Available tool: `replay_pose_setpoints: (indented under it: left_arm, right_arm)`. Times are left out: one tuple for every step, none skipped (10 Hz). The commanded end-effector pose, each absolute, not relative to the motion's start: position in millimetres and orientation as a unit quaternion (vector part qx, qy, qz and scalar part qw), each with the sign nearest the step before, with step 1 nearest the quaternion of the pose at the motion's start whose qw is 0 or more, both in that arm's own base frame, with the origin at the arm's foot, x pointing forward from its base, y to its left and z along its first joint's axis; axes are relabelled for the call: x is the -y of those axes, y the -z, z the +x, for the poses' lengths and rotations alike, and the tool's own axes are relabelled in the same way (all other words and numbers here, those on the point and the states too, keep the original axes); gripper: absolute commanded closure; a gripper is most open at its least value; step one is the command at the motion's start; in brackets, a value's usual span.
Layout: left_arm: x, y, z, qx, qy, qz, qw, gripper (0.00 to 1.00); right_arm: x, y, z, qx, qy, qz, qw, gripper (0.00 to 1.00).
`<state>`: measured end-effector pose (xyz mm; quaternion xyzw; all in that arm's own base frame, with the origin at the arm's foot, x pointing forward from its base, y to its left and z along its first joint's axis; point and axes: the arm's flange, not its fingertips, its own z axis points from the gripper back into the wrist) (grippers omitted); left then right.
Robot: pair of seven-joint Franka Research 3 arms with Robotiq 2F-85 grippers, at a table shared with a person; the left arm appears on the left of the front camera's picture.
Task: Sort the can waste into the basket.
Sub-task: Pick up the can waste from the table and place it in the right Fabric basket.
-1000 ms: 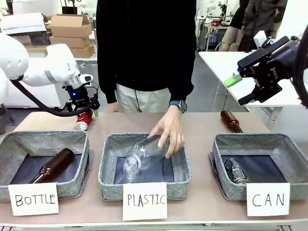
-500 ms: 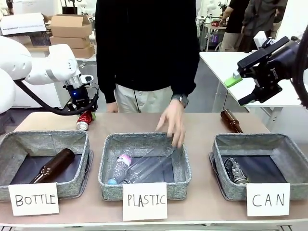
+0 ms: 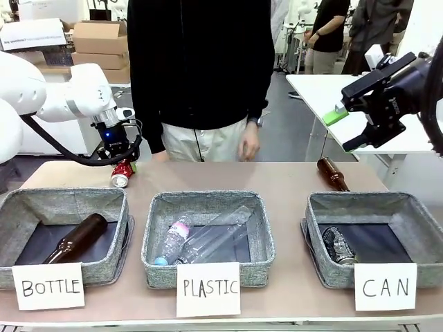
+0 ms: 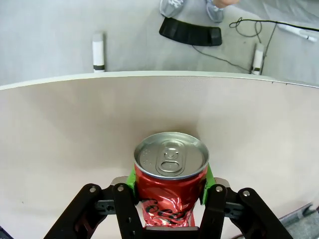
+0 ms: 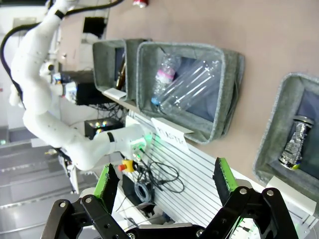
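A shiny red can (image 3: pixel 122 172) lies on the table at the far left, behind the BOTTLE basket. My left gripper (image 3: pixel 121 166) is shut on it. In the left wrist view the green pads (image 4: pixel 206 175) press both sides of the red can (image 4: pixel 171 172), whose silver top faces the camera. A dark blue-silver can (image 3: pixel 337 245) lies inside the grey basket (image 3: pixel 360 198) signed "CAN" at the right. My right gripper (image 3: pixel 345 128) hangs open high above that basket, holding nothing. The right wrist view shows its open fingers (image 5: pixel 164 179), the basket (image 5: pixel 275 130) and the can (image 5: pixel 293 142) in it.
The grey BOTTLE basket (image 3: pixel 66 196) holds a brown bottle (image 3: pixel 77 238). In the middle, the PLASTIC basket (image 3: pixel 208 197) holds clear plastic bottles (image 3: pixel 208 238). Another brown bottle (image 3: pixel 333 173) lies on the table behind the CAN basket. A person stands at the far edge, one hand (image 3: pixel 248 142) hanging.
My left gripper has shut on the red can. The person dropped a clear bottle into the PLASTIC basket and drew the hand back off the table. The right arm has not moved.
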<state>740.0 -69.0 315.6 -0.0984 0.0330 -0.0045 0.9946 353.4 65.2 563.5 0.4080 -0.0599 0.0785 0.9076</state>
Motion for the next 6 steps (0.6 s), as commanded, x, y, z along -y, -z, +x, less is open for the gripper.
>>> replay_pose_setpoints:
  left_arm:
    - [66, -328, 739, -0.022, -0.003, -0.102, 0.995, 0.75]
    - [59, -351, 724, -0.022, 0.018, -0.12, 0.992, 0.75]
    - [48, -400, 688, 0.005, 0.051, -0.143, 0.988, 0.75]
    - [43, -445, 639, 0.008, 0.105, -0.171, 0.98, 0.75]
    - [43, -476, 584, 0.016, 0.098, -0.181, 0.979, 0.75]
    - [42, -492, 531, 0.015, 0.114, -0.185, 0.976, 0.75]
  right_arm:
    - [-63, -564, 354, 0.064, -0.083, 0.404, 0.909, 0.0]
    - [-63, -564, 354, 0.064, -0.083, 0.404, 0.909, 0.0]
    - [-63, -564, 354, 0.064, -0.083, 0.404, 0.909, 0.0]
    - [-63, -564, 354, 0.064, -0.083, 0.404, 0.909, 0.0]
    - [-63, -564, 354, 0.064, -0.083, 0.404, 0.909, 0.0]
    - [-63, -564, 354, 0.064, -0.083, 0.404, 0.909, 0.0]
